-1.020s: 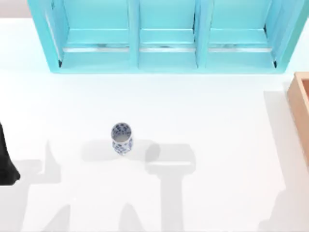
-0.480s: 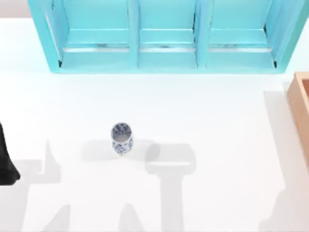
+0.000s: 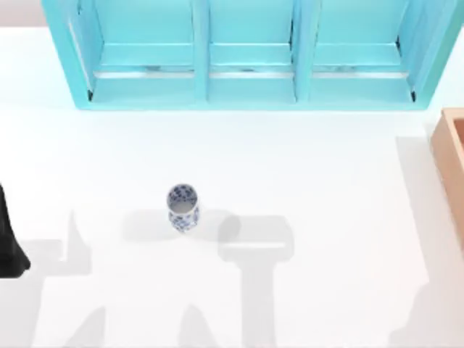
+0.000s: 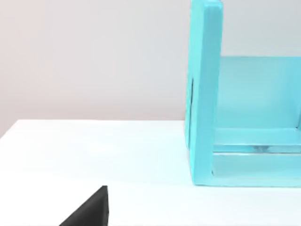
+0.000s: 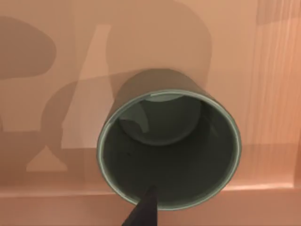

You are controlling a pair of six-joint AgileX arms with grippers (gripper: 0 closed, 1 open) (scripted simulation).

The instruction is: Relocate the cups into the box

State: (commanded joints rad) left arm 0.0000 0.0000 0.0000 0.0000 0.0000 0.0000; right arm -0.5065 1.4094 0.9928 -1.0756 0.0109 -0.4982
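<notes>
The white cup with blue flowers [image 3: 183,207] stands upright on the white table, left of centre, with no gripper near it. The olive-grey cup [image 5: 169,150] stands upright inside the tan box [image 5: 56,52], seen from above in the right wrist view. A dark part of my right gripper [image 5: 143,212] reaches over the cup's near rim. In the top view the box [image 3: 451,163] lies at the table's right edge. My left arm [image 3: 9,243] is parked at the left edge, and a dark tip of its gripper [image 4: 89,212] shows in the left wrist view.
A big turquoise shelf unit [image 3: 246,54] with three compartments spans the back of the table. Its end wall [image 4: 204,94] rises ahead in the left wrist view. Arm shadows lie across the front of the table.
The shadow at the table's front right has shifted slightly. The white cup and the left arm have not moved.
</notes>
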